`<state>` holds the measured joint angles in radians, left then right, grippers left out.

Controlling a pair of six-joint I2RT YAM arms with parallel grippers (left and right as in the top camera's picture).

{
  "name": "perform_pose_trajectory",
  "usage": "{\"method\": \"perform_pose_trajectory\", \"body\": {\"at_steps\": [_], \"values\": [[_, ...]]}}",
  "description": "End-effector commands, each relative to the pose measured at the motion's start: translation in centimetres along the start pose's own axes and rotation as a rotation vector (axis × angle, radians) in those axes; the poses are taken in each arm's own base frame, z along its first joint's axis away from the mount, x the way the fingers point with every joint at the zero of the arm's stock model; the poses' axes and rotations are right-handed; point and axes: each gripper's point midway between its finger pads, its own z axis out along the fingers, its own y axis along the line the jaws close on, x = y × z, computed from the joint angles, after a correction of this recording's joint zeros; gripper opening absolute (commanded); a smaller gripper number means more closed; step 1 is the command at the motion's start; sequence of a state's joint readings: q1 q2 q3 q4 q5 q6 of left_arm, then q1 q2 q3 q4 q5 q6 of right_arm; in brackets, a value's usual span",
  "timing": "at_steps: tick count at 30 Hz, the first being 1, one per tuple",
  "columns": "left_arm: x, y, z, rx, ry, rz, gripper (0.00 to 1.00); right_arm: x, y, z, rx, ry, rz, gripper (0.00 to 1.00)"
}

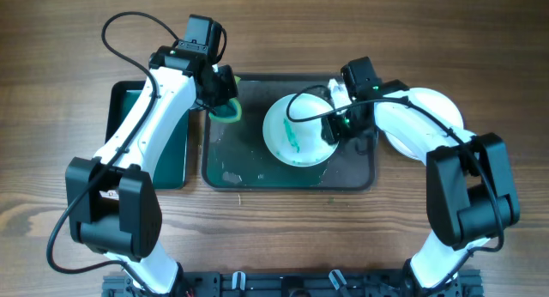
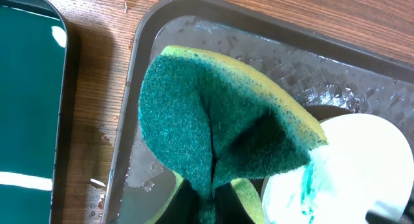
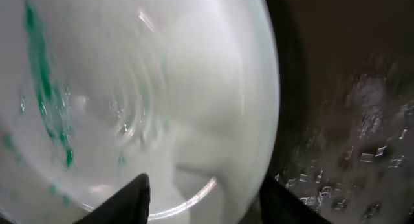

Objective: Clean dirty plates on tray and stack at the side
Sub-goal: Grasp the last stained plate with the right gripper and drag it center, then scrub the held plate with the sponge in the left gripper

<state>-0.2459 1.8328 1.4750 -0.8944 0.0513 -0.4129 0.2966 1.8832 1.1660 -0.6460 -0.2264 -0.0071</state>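
Note:
A white plate (image 1: 296, 130) with a teal-green smear sits on the dark grey tray (image 1: 257, 172), right of its middle. My left gripper (image 1: 225, 101) is shut on a folded green and yellow sponge (image 2: 213, 120), held over the tray's far left corner, just left of the plate (image 2: 349, 172). My right gripper (image 1: 334, 130) is open at the plate's right edge. Its fingers (image 3: 208, 201) straddle the rim of the smeared plate (image 3: 129, 88), one over the plate and one over the wet tray (image 3: 349, 120). More white plate (image 1: 433, 117) shows beside the tray on the right, partly hidden under my right arm.
A smaller dark green tray (image 1: 171, 155) lies left of the grey tray and also shows in the left wrist view (image 2: 26, 88). The grey tray's floor is wet with droplets (image 1: 232, 172). Bare wooden table surrounds both trays.

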Motion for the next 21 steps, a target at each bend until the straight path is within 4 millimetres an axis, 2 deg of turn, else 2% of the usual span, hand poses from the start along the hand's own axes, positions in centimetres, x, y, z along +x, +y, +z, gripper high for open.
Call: {"method": "perform_pose_trajectory", "body": {"at_steps": [1, 3, 5, 8, 14, 16, 21], "values": [[-0.5, -0.4, -0.8, 0.019, -0.02, 0.013, 0.04, -2.5, -0.2, -0.9, 0.027, -0.107, -0.097, 0.57], [-0.5, -0.4, -0.8, 0.018, -0.018, 0.013, 0.04, -3.2, -0.3, -0.5, 0.029, -0.13, -0.111, 0.56], [-0.5, -0.4, -0.8, 0.018, -0.018, 0.013, 0.04, -2.9, -0.5, 0.4, 0.029, -0.112, -0.105, 0.5], [-0.5, -0.4, -0.8, 0.018, -0.018, 0.013, 0.04, -1.7, -0.9, 1.8, 0.024, -0.054, -0.019, 0.36], [-0.5, -0.4, -0.8, 0.018, -0.018, 0.013, 0.04, -0.4, -2.2, 1.6, 0.028, -0.011, 0.188, 0.13], [-0.4, -0.4, -0.7, 0.018, -0.017, 0.012, 0.04, 0.0, -1.4, 1.6, -0.018, 0.01, 0.207, 0.11], [0.6, 0.0, 0.2, 0.006, 0.011, 0.015, 0.04, 0.6, 2.4, 0.8, -0.228, 0.068, 0.256, 0.04]]}}
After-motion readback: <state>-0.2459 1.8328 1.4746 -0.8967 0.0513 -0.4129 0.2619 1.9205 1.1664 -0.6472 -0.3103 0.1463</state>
